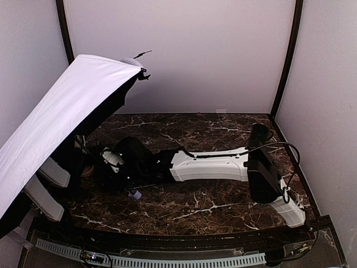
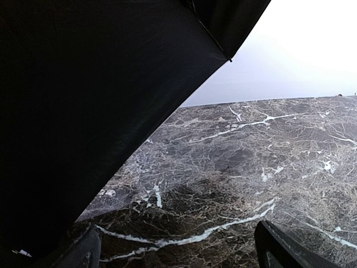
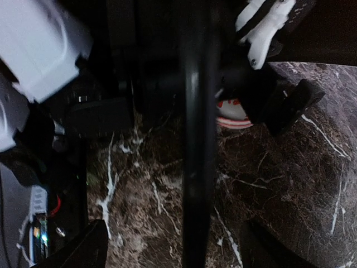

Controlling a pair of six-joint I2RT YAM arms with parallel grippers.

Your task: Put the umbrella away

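Note:
The umbrella (image 1: 61, 120) stands open and tilted at the left, pale fabric up and black lining underneath. Its lining (image 2: 83, 111) fills the left of the left wrist view. The thin black shaft (image 3: 198, 167) runs straight up the right wrist view, between my right gripper's fingers. My right gripper (image 3: 175, 248) is open, with the shaft between the spread jaws and apart from both. In the top view the right gripper (image 1: 111, 162) reaches under the canopy. The lavender handle knob (image 1: 134, 194) lies near the table. My left gripper (image 2: 181, 251) is open and empty above bare marble.
The dark marble table (image 1: 212, 206) has pale walls behind and to the right. The left arm's white links (image 1: 53, 173) sit under the canopy at the left edge. A small red-and-white object (image 3: 231, 114) lies beyond the shaft. The cable rail (image 1: 167, 259) runs along the near edge.

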